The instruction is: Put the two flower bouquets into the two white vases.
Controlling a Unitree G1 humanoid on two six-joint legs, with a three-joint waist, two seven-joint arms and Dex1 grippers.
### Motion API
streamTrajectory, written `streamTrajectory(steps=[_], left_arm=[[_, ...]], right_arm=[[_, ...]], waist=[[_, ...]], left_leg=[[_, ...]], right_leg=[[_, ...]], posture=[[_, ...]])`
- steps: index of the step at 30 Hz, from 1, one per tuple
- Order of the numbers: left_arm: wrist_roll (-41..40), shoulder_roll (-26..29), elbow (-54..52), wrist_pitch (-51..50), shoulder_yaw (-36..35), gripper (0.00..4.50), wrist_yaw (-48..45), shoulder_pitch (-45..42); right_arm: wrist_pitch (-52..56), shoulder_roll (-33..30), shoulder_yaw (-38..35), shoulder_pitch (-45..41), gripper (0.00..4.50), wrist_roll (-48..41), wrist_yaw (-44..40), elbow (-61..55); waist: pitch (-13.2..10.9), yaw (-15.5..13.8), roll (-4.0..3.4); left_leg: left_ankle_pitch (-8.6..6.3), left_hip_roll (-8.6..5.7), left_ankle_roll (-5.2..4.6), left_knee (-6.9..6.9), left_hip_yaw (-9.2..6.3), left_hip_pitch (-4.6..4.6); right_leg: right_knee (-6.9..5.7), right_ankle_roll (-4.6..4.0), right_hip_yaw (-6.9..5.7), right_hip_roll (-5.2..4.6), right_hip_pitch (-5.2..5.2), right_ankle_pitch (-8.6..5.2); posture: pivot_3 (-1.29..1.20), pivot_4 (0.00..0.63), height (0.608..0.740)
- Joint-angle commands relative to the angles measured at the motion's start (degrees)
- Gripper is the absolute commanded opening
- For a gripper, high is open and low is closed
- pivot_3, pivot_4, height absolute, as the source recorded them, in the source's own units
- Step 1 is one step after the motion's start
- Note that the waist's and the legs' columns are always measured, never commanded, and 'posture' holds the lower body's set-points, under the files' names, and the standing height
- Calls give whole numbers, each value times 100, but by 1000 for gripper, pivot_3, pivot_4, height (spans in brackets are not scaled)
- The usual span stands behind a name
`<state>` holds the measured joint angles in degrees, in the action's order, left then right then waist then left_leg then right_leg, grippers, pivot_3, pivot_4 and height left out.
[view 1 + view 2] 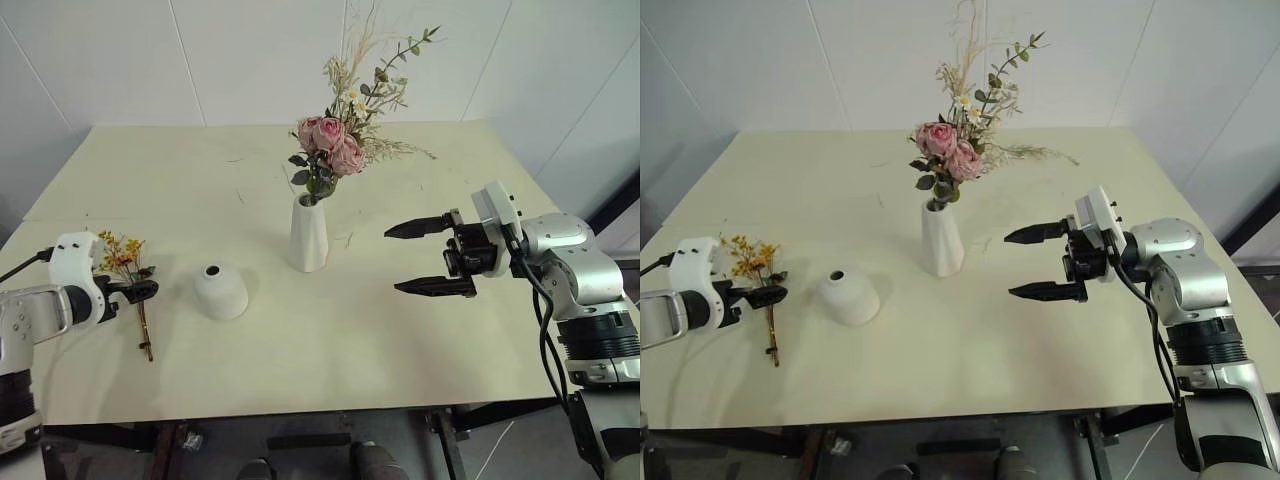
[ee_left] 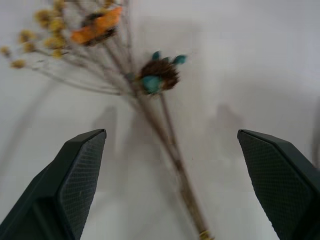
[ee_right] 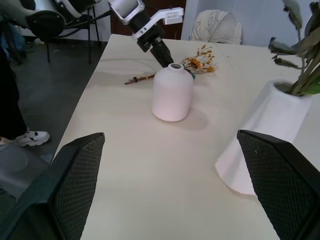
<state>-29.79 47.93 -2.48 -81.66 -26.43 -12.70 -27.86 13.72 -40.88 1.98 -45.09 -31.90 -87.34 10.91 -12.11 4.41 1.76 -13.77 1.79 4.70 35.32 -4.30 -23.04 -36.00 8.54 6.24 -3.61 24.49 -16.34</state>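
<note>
At the table's left edge, the left gripper (image 1: 140,291) hangs low over the yellow bouquet (image 1: 128,268), which lies flat on the table (image 1: 420,340) with its blossoms toward the far side and its brown stems running back toward the near edge. Its jaws stand wide apart and hold nothing; in the left wrist view the stems pass between the two spread fingers (image 2: 70,180), so the gripper looks lined up over the stalks rather than closed on them. Just to the right of that bouquet, and apart from it, sits the short vase (image 1: 221,291), upright and with nothing in its small mouth. Further right, near the middle of the table, the tall vase (image 1: 308,236) already carries the pink bouquet (image 1: 333,148), its roses, green sprigs and pale grasses rising well above the neck. On the right, the right gripper (image 1: 432,258) is held above the table, pointing toward the tall vase but well clear of it, its fingers fully spread and empty. By my reading half the job is done: one bouquet is in its vase, and what remains is to grasp the yellow bouquet by its stems, lift it, and stand it in the short vase close by.
</note>
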Motion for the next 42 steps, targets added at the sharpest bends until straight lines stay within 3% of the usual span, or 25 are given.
streamTrajectory(steps=[1, 8, 15, 22, 24, 30, 34, 42], left_arm=[[267, -154, 109, -676, -28, 4500, 307, -460], [684, -175, 917, -1084, 220, 4500, 836, -1138], [647, -753, 1490, -1084, -375, 4500, 1684, -1411], [-594, -621, 1968, -1084, -69, 4500, 2370, -1224], [-1002, -341, 2204, -1084, 179, 4500, 2483, -1271], [-2433, 324, 2721, -1084, 984, 4500, 2808, -1350], [-3530, 762, 2703, -1084, 1513, 3627, 3005, -1072], [-4837, 1323, 2894, -1084, 1990, 1262, 3718, -955]], right_arm=[[-8, 27, -73, 25, 4479, -139, -276, -285], [73, 111, -76, 119, 4479, -212, -215, -393], [153, 138, -83, 338, 4479, -275, -132, -660], [235, 146, -69, 395, 4479, -293, -139, -756], [295, 143, -56, 398, 4479, -311, -145, -779], [302, 195, -43, 333, 4479, -281, -145, -703], [348, 247, -59, 335, 4500, -303, -106, -726], [379, 300, -88, 317, 4500, -305, -55, -701]], waist=[[0, 8, 0], [0, 24, 0], [1, -19, 1], [1, 7, 0], [2, 22, 0], [2, 37, -1], [3, 31, -4], [3, 8, -5]], left_leg=[[0, 0, 0, 0, 0, 1], [1, 0, 1, 18, 0, 1], [1, -2, 1, 35, 0, 1], [-1, -6, 4, 64, 0, 44], [-8, -6, 9, 60, 0, 99], [-13, -6, 11, 61, 5, 100], [-23, -6, 11, 55, 5, 96], [-33, -6, 15, 54, 5, 91]], right_leg=[[-2, 0, 0, 1, 0, 0], [-14, 3, 0, 2, 0, 2], [-24, 8, 2, 0, -4, 4], [-53, 11, 12, 1, -43, 6], [-33, 11, 11, 2, -100, 5], [4, 22, 15, 0, -119, 10], [4, 25, 18, -2, -112, 8], [8, 22, 18, -2, -108, -3]], posture=[[0, 150, 740], [0, 150, 740], [0, 150, 740], [0, 150, 740], [0, 150, 740], [0, 150, 740], [0, 150, 740], [0, 150, 740]])
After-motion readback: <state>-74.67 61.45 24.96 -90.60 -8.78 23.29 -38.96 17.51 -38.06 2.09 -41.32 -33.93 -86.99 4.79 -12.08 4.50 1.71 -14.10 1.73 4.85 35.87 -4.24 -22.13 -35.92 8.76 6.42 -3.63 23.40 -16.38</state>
